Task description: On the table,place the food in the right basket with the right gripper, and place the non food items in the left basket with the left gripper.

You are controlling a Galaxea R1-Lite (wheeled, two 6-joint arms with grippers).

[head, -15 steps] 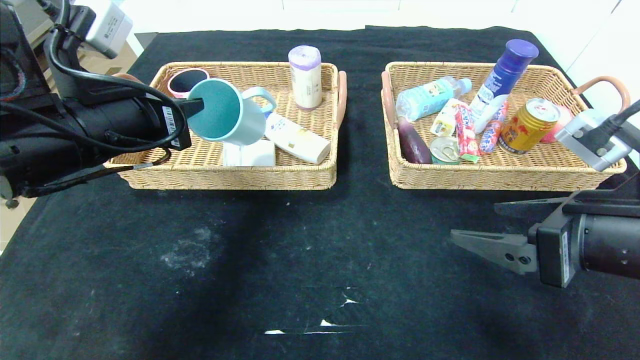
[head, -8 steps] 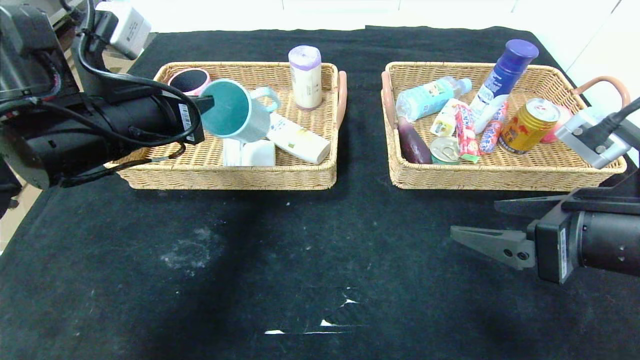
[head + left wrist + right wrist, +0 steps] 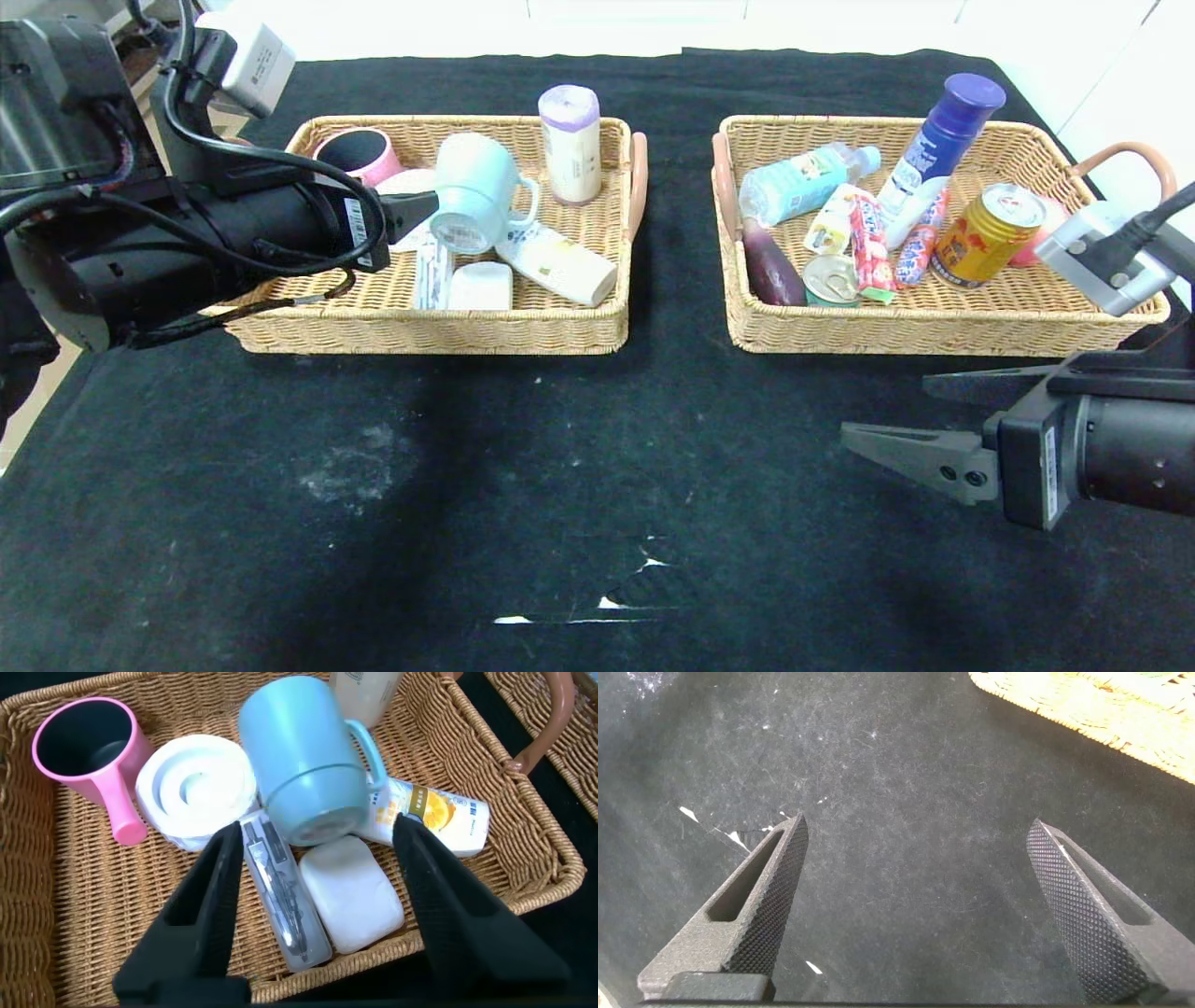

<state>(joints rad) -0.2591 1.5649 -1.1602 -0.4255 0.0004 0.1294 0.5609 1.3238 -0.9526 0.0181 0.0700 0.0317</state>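
Observation:
My left gripper (image 3: 422,203) hangs open over the left basket (image 3: 429,331). The teal mug (image 3: 476,187) rests tipped in that basket, base toward me, free of the fingers. In the left wrist view the mug (image 3: 304,761) lies beyond the spread gripper (image 3: 316,831), above the white soap block (image 3: 350,891) and the clear case (image 3: 285,901). The right basket (image 3: 934,331) holds the water bottle (image 3: 803,182), red candy stick pack (image 3: 868,243) and gold can (image 3: 985,233). My right gripper (image 3: 887,409) is open and empty over the table (image 3: 597,467), also in its wrist view (image 3: 920,826).
The left basket also holds a pink mug (image 3: 359,149), a white round lid (image 3: 196,784), a purple-topped roll (image 3: 570,140) and a white tube (image 3: 560,266). The right basket also holds a blue-capped bottle (image 3: 938,154) and a small tin (image 3: 829,278).
My left gripper carried the teal mug farther over the left basket. The mug turned over, left the fingers and now rests in the basket. The right arm barely moved.

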